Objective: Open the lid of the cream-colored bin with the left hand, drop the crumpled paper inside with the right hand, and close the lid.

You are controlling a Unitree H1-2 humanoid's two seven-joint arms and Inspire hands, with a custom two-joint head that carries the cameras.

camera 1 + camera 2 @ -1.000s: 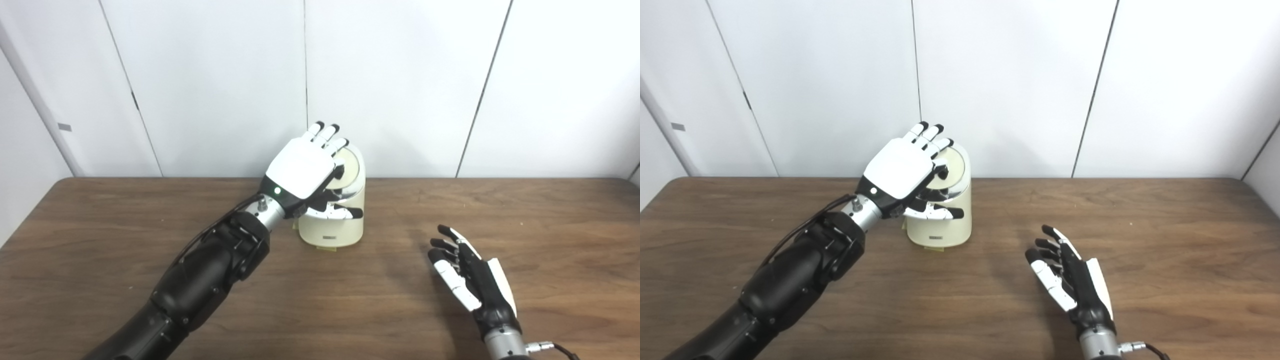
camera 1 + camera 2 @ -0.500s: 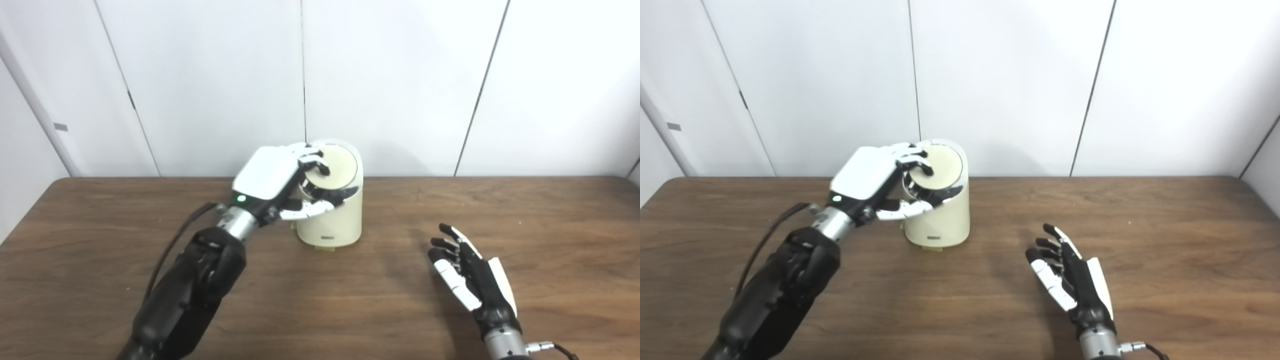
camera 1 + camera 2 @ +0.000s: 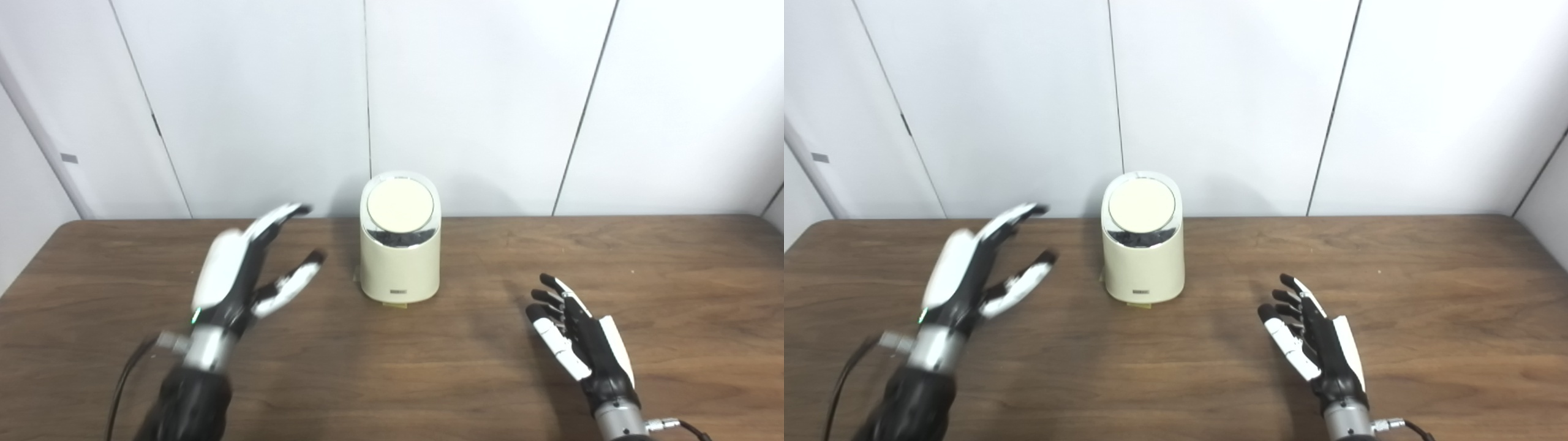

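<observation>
The cream-colored bin (image 3: 400, 257) stands upright at the back middle of the wooden table (image 3: 392, 380). Its round lid (image 3: 399, 205) lies shut on top. My left hand (image 3: 245, 272) is open, fingers spread, well to the left of the bin and apart from it, blurred by motion. My right hand (image 3: 579, 340) hovers open near the table's front right, palm turned left, holding nothing. No crumpled paper shows in either view.
White wall panels (image 3: 478, 92) rise directly behind the table's far edge, close behind the bin. A small yellowish tab (image 3: 398, 302) sticks out under the bin's front.
My left hand has left the lid and swung back left and toward me, opening. The lid, already shut a second ago, still lies shut. The right hand has not moved.
</observation>
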